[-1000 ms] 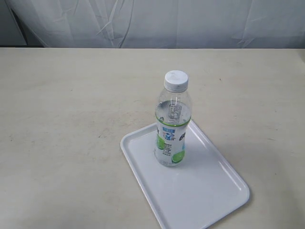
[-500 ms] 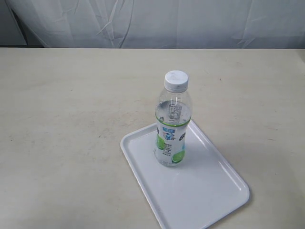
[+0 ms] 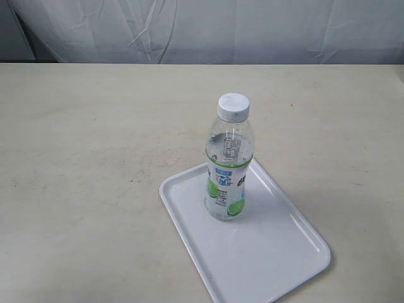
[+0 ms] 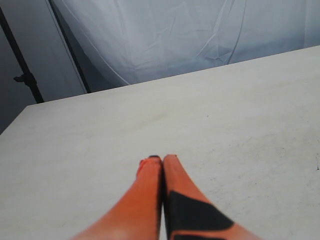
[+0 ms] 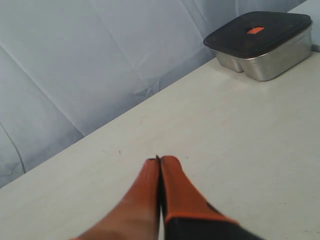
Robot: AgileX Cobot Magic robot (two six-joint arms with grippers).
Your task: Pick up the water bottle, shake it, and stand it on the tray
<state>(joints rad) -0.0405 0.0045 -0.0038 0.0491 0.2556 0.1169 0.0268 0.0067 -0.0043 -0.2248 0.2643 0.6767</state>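
The water bottle (image 3: 228, 164), clear with a white cap and a green and blue label, stands upright on the white tray (image 3: 278, 252) in the exterior view. Nothing holds it, and neither arm shows in that view. In the left wrist view my left gripper (image 4: 161, 159) is shut, its orange fingers pressed together over bare table. My right gripper (image 5: 159, 161) is likewise shut with nothing between its fingers, above bare table. Neither wrist view shows the bottle or the tray.
A metal lunch box with a dark lid (image 5: 262, 45) sits at the table's edge in the right wrist view. A white cloth backdrop (image 3: 202, 28) hangs behind the beige table (image 3: 88, 164).
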